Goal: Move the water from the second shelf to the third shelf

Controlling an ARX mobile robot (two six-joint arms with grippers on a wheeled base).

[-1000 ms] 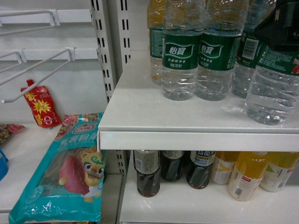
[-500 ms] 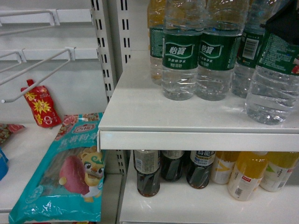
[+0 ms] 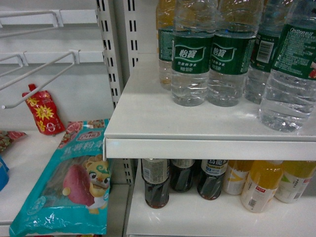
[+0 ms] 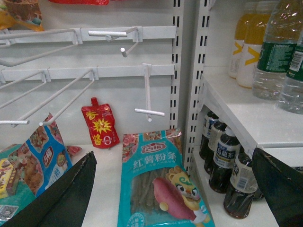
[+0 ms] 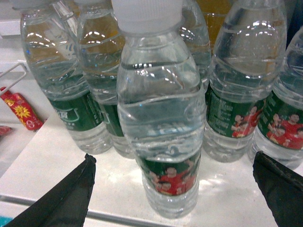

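Observation:
Several water bottles with dark green labels stand on the white shelf (image 3: 197,133). The front water bottle (image 3: 291,74) stands alone near the shelf's front edge at the right. In the right wrist view this water bottle (image 5: 161,118) is upright, white-capped, its label showing red-shirted people. My right gripper (image 5: 173,157) is open, its black fingers (image 5: 71,194) wide on either side and clear of the bottle. My left gripper (image 4: 173,155) is open over a teal snack bag (image 4: 161,184), holding nothing. Neither gripper shows in the head view.
On the shelf below stand dark drink bottles (image 3: 157,182) and yellow drink bottles (image 3: 261,185). Left of the perforated upright (image 3: 111,64) are white wire pegs (image 3: 39,74), a red pouch (image 3: 43,111) and the teal snack bag (image 3: 74,177).
The black right gripper that sat around the front water bottle's top at the head view's upper right has drawn back out of that view. The bottle stays standing on the shelf.

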